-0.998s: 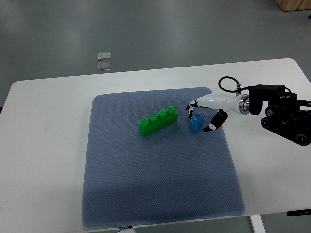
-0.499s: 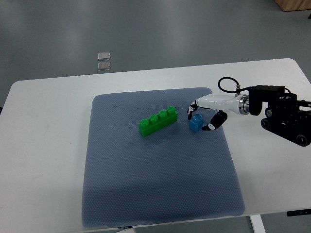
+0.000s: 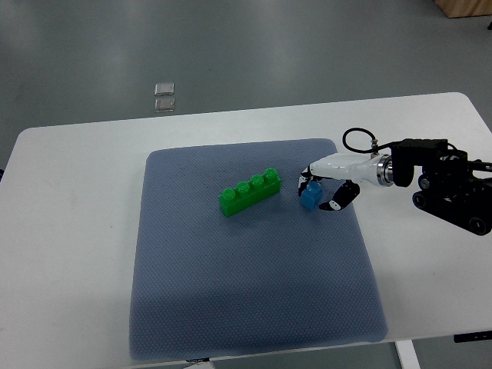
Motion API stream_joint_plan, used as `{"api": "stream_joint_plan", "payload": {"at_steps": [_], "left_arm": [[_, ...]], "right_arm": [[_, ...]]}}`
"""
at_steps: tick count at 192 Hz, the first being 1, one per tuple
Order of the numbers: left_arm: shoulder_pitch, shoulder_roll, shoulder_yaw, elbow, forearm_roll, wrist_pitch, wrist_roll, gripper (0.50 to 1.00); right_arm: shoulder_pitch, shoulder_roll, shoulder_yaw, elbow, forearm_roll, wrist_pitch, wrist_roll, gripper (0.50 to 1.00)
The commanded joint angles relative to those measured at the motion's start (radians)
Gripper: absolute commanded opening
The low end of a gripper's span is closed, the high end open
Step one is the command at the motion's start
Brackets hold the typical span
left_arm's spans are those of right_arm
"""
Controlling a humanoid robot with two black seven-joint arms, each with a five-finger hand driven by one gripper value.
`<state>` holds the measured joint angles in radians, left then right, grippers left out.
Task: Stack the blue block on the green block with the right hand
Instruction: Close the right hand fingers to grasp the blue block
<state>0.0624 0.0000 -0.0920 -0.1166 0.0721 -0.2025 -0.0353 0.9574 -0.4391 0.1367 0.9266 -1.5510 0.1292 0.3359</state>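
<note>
Now the blue block [image 3: 310, 197] is bracketed by the right robot hand [image 3: 323, 184], fingers half-curled, grip unconfirmed; the green block [image 3: 250, 191] lies leftward, long axis slanting up-right.

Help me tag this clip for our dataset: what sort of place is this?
Probably a robotics lab or test room: a plain white table with a blue-grey mat on it, standing on a bare grey floor, with only toy blocks laid out, a green block and a blue block.
</note>
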Motion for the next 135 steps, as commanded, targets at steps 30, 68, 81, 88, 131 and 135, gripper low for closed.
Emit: {"api": "stream_joint_plan", "payload": {"at_steps": [30, 68, 81, 88, 131, 135], "left_arm": [[0.001, 0.000, 0.000, 0.000, 0.000, 0.000, 0.000, 1.000], [-0.001, 0.000, 0.000, 0.000, 0.000, 0.000, 0.000, 1.000], [-0.001, 0.000, 0.000, 0.000, 0.000, 0.000, 0.000, 1.000], [-0.001, 0.000, 0.000, 0.000, 0.000, 0.000, 0.000, 1.000], [0.001, 0.000, 0.000, 0.000, 0.000, 0.000, 0.000, 1.000], [-0.001, 0.000, 0.000, 0.000, 0.000, 0.000, 0.000, 1.000]], "right_arm": [[0.001, 0.000, 0.000, 0.002, -0.001, -0.002, 0.000, 0.684], [0.003, 0.000, 0.000, 0.002, -0.001, -0.002, 0.002, 0.658], [0.003, 0.000, 0.001, 0.002, -0.001, -0.002, 0.002, 0.656], [0.003, 0.000, 0.001, 0.002, -0.001, -0.002, 0.002, 0.654], [0.004, 0.000, 0.001, 0.002, -0.001, -0.011, 0.003, 0.646], [0.004, 0.000, 0.001, 0.002, -0.001, -0.011, 0.003, 0.641]]}}
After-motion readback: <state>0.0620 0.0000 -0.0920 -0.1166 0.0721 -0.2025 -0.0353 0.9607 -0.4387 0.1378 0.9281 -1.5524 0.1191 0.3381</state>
